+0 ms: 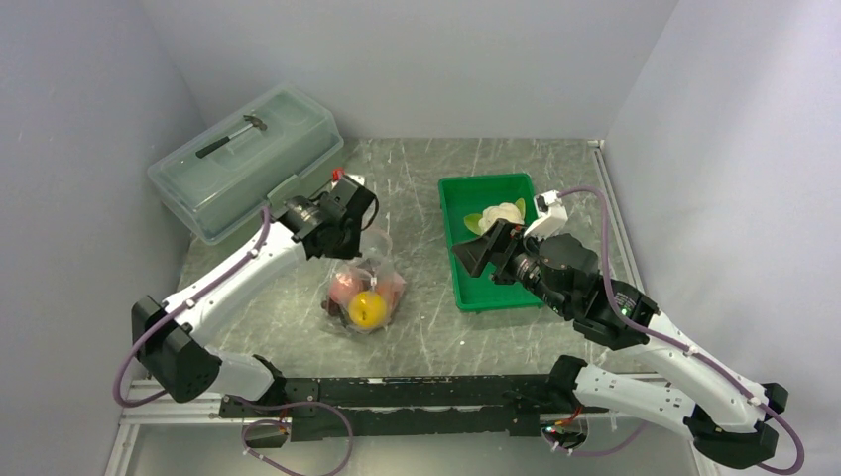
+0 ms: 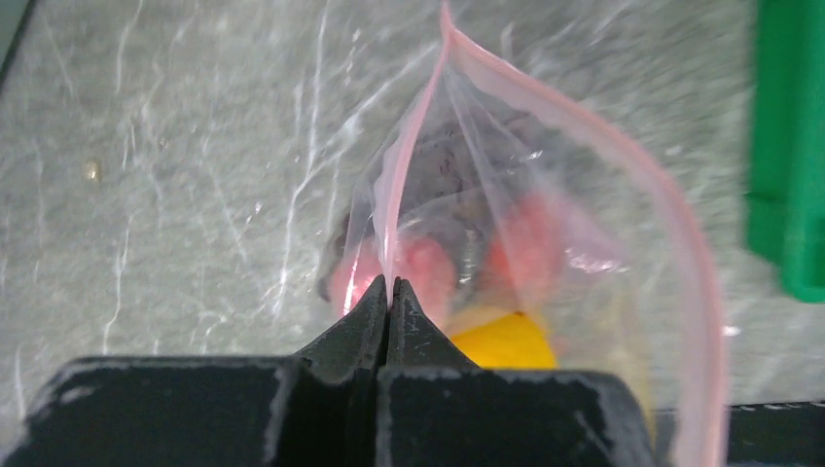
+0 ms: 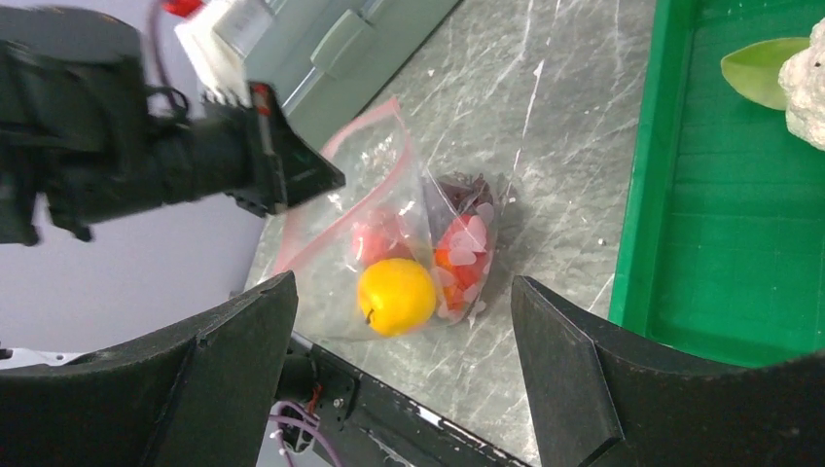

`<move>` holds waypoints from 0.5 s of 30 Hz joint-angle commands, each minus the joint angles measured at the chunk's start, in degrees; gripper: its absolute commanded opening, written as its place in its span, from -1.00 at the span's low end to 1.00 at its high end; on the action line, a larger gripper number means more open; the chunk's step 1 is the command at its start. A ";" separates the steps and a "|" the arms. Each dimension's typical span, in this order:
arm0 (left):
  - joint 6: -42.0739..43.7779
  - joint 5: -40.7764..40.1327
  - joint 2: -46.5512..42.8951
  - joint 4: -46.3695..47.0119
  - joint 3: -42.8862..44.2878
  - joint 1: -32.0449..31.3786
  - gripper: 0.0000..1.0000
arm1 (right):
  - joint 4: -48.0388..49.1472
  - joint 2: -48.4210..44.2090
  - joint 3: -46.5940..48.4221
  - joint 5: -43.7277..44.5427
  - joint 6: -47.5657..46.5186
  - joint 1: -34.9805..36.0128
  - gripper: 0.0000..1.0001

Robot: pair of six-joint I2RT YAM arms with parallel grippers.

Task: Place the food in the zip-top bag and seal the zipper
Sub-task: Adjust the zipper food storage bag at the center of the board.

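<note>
The clear zip-top bag (image 1: 365, 286) lies on the table between the arms. It holds a yellow fruit, a pink-red peach (image 3: 377, 236), a red-orange pepper (image 3: 457, 255) and a dark fruit (image 3: 469, 189). My left gripper (image 2: 389, 282) is shut on the pink zipper (image 2: 413, 126) at the bag's mouth and holds that edge up. The mouth gapes open. My right gripper (image 1: 483, 250) is open and empty above the left side of the green tray (image 1: 496, 296). The white cauliflower (image 1: 502, 214) lies in the tray's far part.
A large translucent lidded box (image 1: 246, 159) stands at the back left, just behind the left gripper. The green tray also shows at the right of the left wrist view (image 2: 788, 146). Walls close in the table on the left, back and right.
</note>
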 commanded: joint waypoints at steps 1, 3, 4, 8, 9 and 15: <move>2.35 3.78 -3.76 2.13 10.75 -0.13 -1.00 | 0.59 -0.91 -0.31 0.98 -0.80 0.17 0.68; 3.37 4.25 -3.64 -0.33 17.41 -0.10 -1.00 | 0.63 -1.12 -0.48 1.25 -0.75 0.17 0.68; 3.84 4.40 -3.59 -2.05 20.77 -0.21 -1.00 | 0.64 -1.22 -0.50 1.29 -0.76 0.17 0.68; 5.37 4.01 -3.50 -5.86 32.91 -0.22 -1.00 | 0.92 -1.19 -0.32 1.30 -0.82 0.17 0.69; 5.72 3.51 -3.23 -6.80 35.67 -0.20 -1.00 | 0.99 -1.10 -0.32 1.30 -0.86 0.17 0.69; 5.83 0.17 -4.14 -5.29 28.37 -0.22 -1.00 | 1.56 -0.64 -0.94 1.05 -0.61 0.17 0.69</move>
